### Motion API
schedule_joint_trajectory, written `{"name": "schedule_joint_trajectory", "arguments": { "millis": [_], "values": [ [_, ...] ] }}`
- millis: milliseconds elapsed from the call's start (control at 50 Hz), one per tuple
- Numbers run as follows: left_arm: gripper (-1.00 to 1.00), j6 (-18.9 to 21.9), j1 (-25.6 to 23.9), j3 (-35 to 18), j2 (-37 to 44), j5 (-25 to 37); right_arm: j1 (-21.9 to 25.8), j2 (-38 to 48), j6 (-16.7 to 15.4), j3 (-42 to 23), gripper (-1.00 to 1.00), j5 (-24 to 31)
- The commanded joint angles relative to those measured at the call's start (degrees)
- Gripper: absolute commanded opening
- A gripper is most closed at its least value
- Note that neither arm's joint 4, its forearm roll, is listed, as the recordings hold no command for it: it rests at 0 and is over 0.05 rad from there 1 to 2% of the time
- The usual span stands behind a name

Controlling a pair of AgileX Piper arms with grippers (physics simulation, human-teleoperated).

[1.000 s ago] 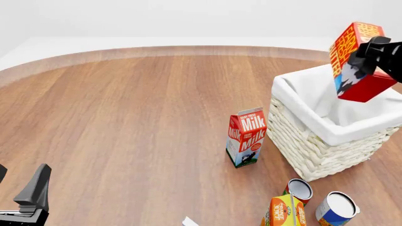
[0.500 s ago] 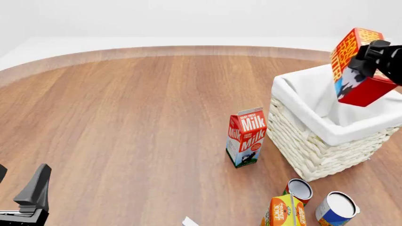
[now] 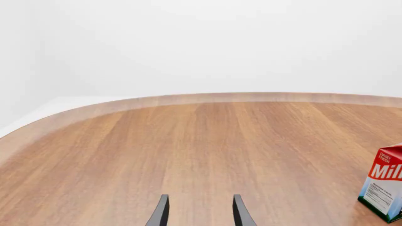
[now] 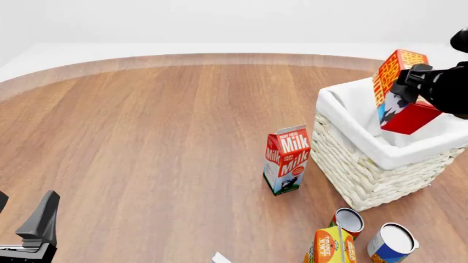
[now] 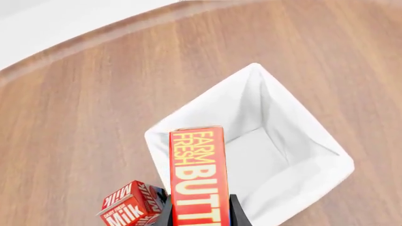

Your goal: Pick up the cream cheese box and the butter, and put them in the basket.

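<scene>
The right claw (image 4: 411, 86) is clenched on the brick-shaped red and orange butter carton (image 4: 395, 92), holding it tilted over the open mouth of the large square whitish wicker basket with white cloth lining (image 4: 365, 164), its lower end dipping below the rim. Just outside the basket, on the side away from that claw, the red-and-white milk carton (image 4: 286, 159) stands upright on the wooden bench (image 4: 161, 142). The left claw (image 3: 199, 213) hangs released above bare wood, nothing between its fingers, well apart from the basket.
</scene>
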Motion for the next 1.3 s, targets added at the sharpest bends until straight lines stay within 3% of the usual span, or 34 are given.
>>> {"name": "schedule_joint_trajectory", "arguments": {
  "millis": [20,1300],
  "values": [
    [1.0,0.0,0.0,0.0,0.0,0.0,-0.6,0.0,0.7,1.0,-1.0,-1.9],
    [1.0,0.0,0.0,0.0,0.0,0.0,-1.6,3.6,0.8,2.7,-1.0,-6.9]
  ]
}}
